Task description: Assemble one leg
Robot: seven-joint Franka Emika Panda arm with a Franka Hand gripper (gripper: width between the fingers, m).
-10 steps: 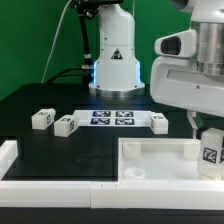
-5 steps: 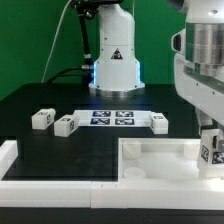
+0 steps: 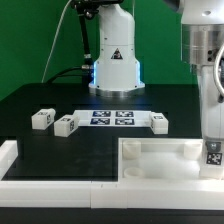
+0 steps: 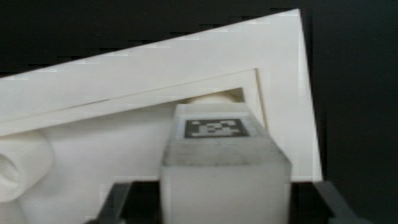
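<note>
My gripper [image 3: 211,143] is shut on a leg [image 3: 213,154], a small white block with a black-and-white tag. It holds the leg upright at the right corner of the large white tray-like part [image 3: 150,151], low against its rim. In the wrist view the leg [image 4: 221,150] fills the space between my dark fingers [image 4: 128,203], its tagged end pointing into a corner recess of the tray part [image 4: 107,95]. Three more legs lie on the black table: two at the exterior view's left [image 3: 42,119] [image 3: 65,125] and one right of the middle [image 3: 159,122].
The marker board [image 3: 112,117] lies flat between the loose legs. The robot's base [image 3: 114,60] stands behind it. A white L-shaped rail [image 3: 20,160] runs along the near-left edge of the table.
My gripper has stayed in place, holding the leg at the tray part's right corner. The loose legs have not moved.
</note>
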